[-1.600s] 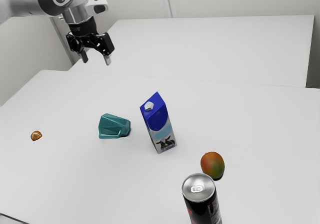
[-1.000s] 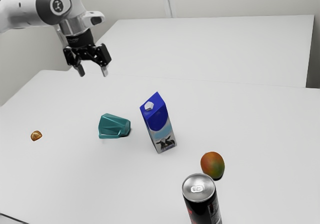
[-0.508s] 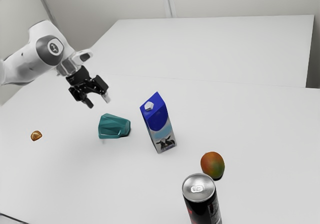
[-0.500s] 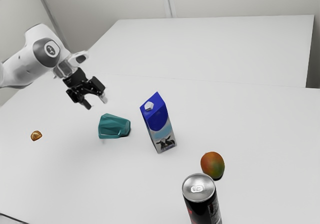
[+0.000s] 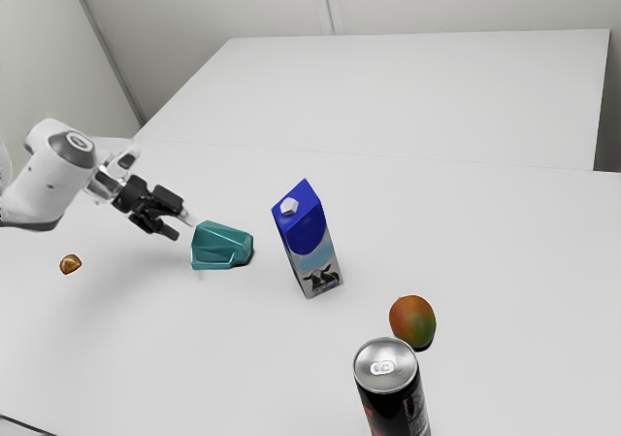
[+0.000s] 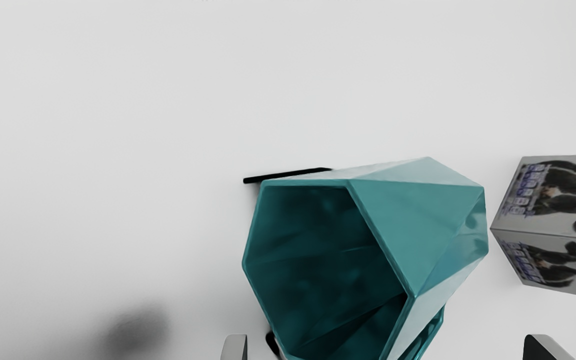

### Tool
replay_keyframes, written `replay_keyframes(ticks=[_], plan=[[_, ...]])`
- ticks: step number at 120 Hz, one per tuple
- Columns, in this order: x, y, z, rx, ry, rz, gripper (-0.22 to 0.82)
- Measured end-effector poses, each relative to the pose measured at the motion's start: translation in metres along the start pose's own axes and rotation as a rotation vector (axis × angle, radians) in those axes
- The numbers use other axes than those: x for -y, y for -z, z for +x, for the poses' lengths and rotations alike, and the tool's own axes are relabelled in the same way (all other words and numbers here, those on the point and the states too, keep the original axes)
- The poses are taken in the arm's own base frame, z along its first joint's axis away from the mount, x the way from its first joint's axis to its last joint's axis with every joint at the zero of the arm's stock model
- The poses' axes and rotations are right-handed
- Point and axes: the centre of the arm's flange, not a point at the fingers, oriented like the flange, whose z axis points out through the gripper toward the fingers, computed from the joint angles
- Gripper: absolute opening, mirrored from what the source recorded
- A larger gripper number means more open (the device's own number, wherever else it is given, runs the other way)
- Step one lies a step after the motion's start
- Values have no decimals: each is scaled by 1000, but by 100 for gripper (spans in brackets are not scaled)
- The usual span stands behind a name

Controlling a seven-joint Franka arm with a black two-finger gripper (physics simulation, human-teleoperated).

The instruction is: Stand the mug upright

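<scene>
exterior view, gripper: the gripper (image 5: 184, 227) slants down just beside the mug (image 5: 219, 246)
mug: on its side on the table (image 5: 485, 242)
carton: the milk carton (image 5: 312, 251) stands upright near the mug
can: the dark can (image 5: 390, 387) is near the mango (image 5: 412, 320)
wrist view, jaws: wide apart, with a hold on nothing
mug's mouth: turned toward the gripper

Arm (image 5: 47, 185) at exterior view's left; jaws parted, slanting downward, exact tilt hard to judge.
</scene>
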Motion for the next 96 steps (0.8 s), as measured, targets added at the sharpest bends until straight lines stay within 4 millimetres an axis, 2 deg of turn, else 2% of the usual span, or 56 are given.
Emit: replay_keyframes(ticks=[12,59,78,96], plan=[[8,-13,1,-9,-47,-39,60],[13,-47,4,-56,-169,-188,58],[17,-55,1,-54,-200,-228,37],[15,-54,5,-56,-242,-248,16]])
